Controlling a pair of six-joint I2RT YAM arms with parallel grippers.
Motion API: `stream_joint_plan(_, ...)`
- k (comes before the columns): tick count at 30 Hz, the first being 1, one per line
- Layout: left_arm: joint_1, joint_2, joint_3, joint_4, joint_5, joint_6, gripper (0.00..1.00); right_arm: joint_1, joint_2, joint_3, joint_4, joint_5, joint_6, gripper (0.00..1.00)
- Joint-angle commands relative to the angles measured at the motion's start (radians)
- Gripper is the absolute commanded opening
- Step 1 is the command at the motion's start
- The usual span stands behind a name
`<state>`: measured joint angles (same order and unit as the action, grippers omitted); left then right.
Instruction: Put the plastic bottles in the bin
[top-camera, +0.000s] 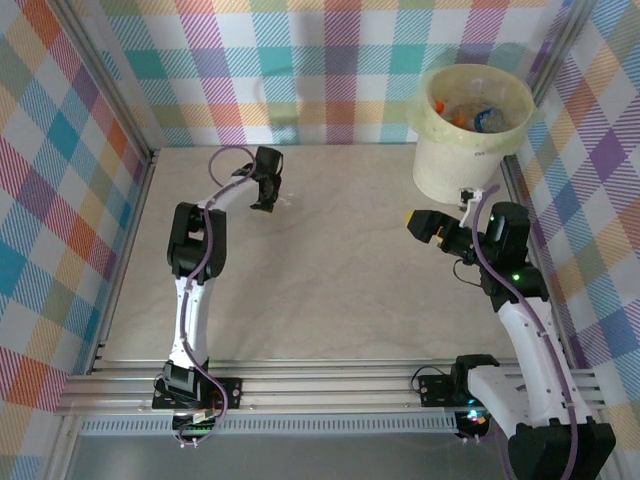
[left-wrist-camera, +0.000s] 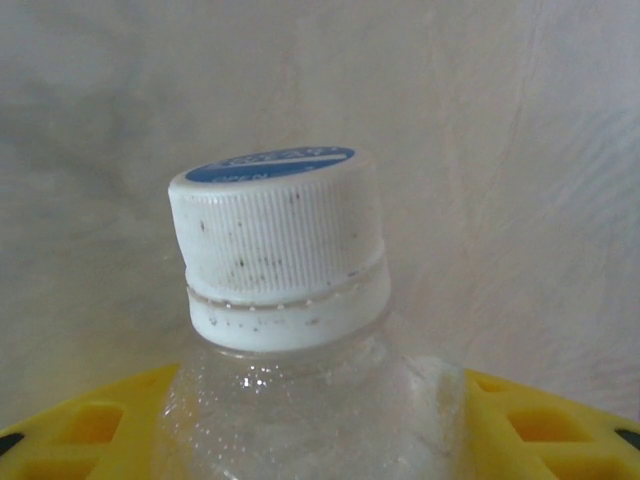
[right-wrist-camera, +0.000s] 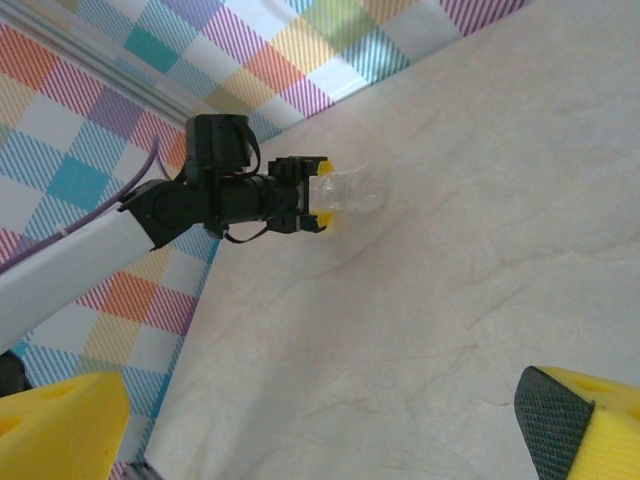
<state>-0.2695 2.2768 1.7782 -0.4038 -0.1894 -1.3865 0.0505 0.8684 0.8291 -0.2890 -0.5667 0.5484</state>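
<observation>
the left gripper (top-camera: 270, 203) is clenched on a clear bottle (left-wrist-camera: 305, 400) with a white cap (left-wrist-camera: 275, 235). its yellow fingers (left-wrist-camera: 95, 430) flank the body just below the neck, at the far left-centre of the table (top-camera: 340, 290), well apart from the bin (top-camera: 470, 170) in the far right corner. the right gripper (right-wrist-camera: 320, 430) hangs released and empty just near of the bin. for a clean carry i'd lift straight up first so the thin body doesn't slip, then swing right and far, clearing the rim and the right arm before letting go over the middle of the opening.
</observation>
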Motion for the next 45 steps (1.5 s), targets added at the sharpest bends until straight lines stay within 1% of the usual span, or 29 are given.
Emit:
stream_joint_plan(1, 0.006, -0.153, -0.134, 0.092, 0.078, 0.125, 0.51, 0.010, 0.027, -0.025, 0.108, -0.077, 0.052, 1.00)
stream_joint_plan(3, -0.008, -0.235, -0.230, 0.159, 0.111, 0.160, 0.50, 0.019, 0.046, -0.038, 0.155, -0.097, 0.063, 1.00)
stream_joint_plan(5, -0.038, -0.334, -0.338, 0.224, 0.106, 0.200, 0.50, 0.034, 0.069, -0.044, 0.192, -0.113, 0.065, 1.00)
stream_joint_plan(7, -0.074, -0.422, -0.411, 0.262, 0.094, 0.258, 0.50, 0.055, 0.096, -0.046, 0.222, -0.119, 0.064, 1.00)
stream_joint_plan(11, -0.151, -0.568, -0.497, 0.302, 0.118, 0.380, 0.50, 0.107, 0.150, -0.046, 0.272, -0.105, 0.065, 1.00)
stream_joint_plan(15, -0.237, -0.666, -0.561, 0.422, 0.214, 0.500, 0.51, 0.157, 0.206, -0.040, 0.320, -0.107, 0.048, 1.00)
stream_joint_plan(18, -0.299, -0.710, -0.565, 0.463, 0.276, 0.588, 0.52, 0.189, 0.236, -0.032, 0.341, -0.101, 0.017, 1.00)
stream_joint_plan(22, -0.353, -0.748, -0.564, 0.504, 0.333, 0.667, 0.52, 0.216, 0.267, -0.012, 0.337, -0.115, -0.031, 1.00)
stream_joint_plan(29, -0.376, -0.743, -0.566, 0.645, 0.535, 0.677, 0.52, 0.265, 0.294, -0.002, 0.407, -0.263, -0.080, 1.00)
stream_joint_plan(33, -0.395, -0.742, -0.562, 0.669, 0.578, 0.708, 0.52, 0.294, 0.318, 0.027, 0.428, -0.355, -0.075, 1.00)
stream_joint_plan(37, -0.407, -0.741, -0.555, 0.686, 0.628, 0.728, 0.52, 0.316, 0.332, 0.048, 0.423, -0.343, -0.074, 1.00)
stream_joint_plan(41, -0.414, -0.741, -0.551, 0.693, 0.650, 0.741, 0.52, 0.324, 0.346, 0.047, 0.498, -0.357, -0.006, 1.00)
stream_joint_plan(43, -0.416, -0.739, -0.551, 0.695, 0.648, 0.738, 0.52, 0.331, 0.352, 0.051, 0.507, -0.363, 0.000, 0.96)
stream_joint_plan(45, -0.416, -0.737, -0.550, 0.697, 0.644, 0.736, 0.52, 0.334, 0.353, 0.051, 0.499, -0.366, -0.010, 0.85)
